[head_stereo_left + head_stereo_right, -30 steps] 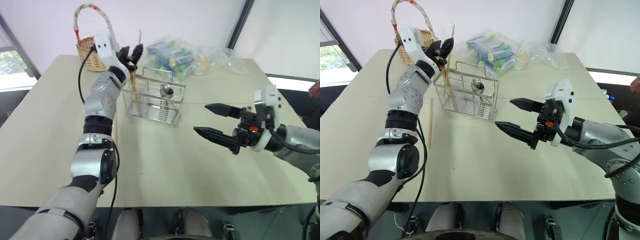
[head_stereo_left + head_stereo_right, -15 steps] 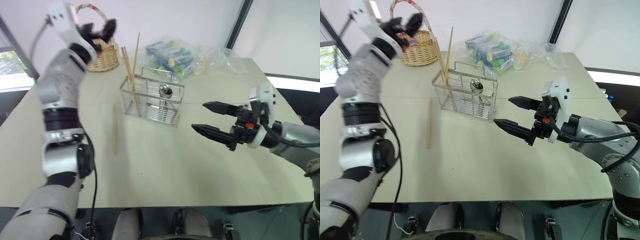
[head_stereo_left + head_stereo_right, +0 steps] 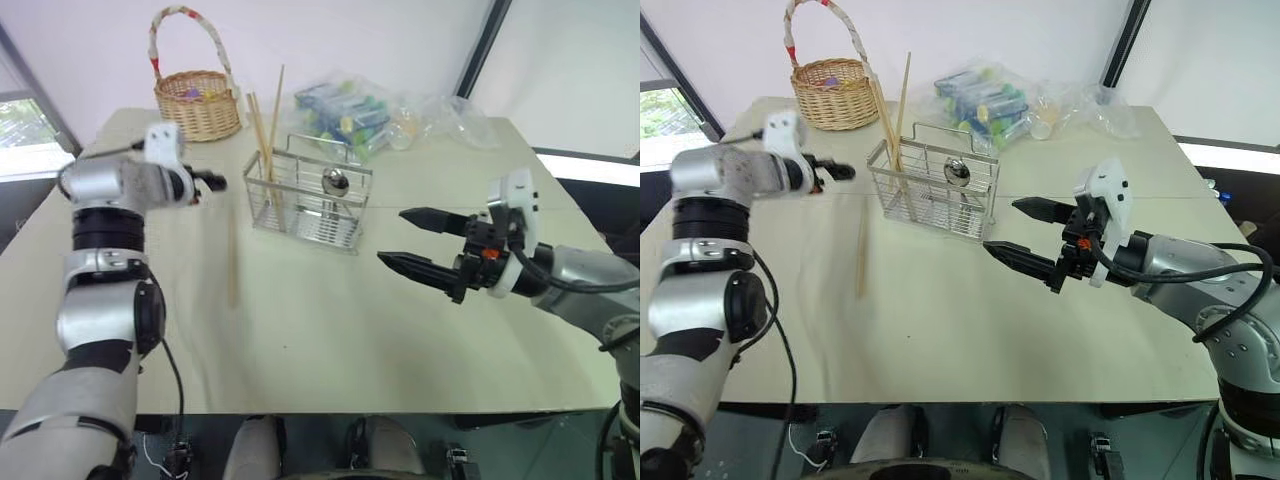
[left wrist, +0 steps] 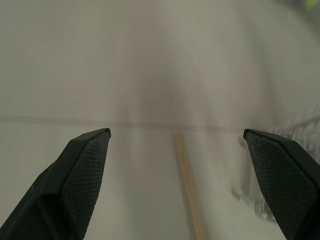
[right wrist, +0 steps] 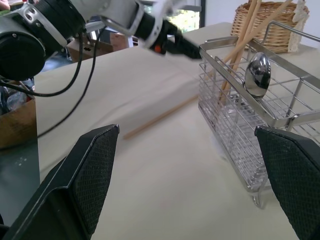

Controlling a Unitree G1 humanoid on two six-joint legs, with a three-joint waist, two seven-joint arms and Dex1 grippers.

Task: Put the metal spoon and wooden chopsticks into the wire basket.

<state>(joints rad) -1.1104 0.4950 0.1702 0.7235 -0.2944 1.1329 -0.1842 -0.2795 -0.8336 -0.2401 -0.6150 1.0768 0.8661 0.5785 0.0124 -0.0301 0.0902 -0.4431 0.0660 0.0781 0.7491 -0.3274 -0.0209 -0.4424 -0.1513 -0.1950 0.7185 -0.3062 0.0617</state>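
Spoon (image 3: 333, 181) and some chopsticks (image 3: 265, 140) stand in the wire basket (image 3: 308, 200); next, the spread, empty left claw (image 3: 212, 181) must pinch the last chopstick (image 3: 233, 262) off the tabletop (image 3: 330, 320). Right claw (image 3: 412, 240) spread, empty.

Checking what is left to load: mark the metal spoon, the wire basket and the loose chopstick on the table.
metal spoon (image 3: 333, 181), left eye view, on its bowl.
wire basket (image 3: 312, 226), left eye view, on its front wall.
loose chopstick (image 3: 862, 255), right eye view, on its middle.

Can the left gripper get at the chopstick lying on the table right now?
Probably yes. The left gripper is open and empty, above the loose chopstick, which lies flat on bare table beside the wire basket, nothing covering it.
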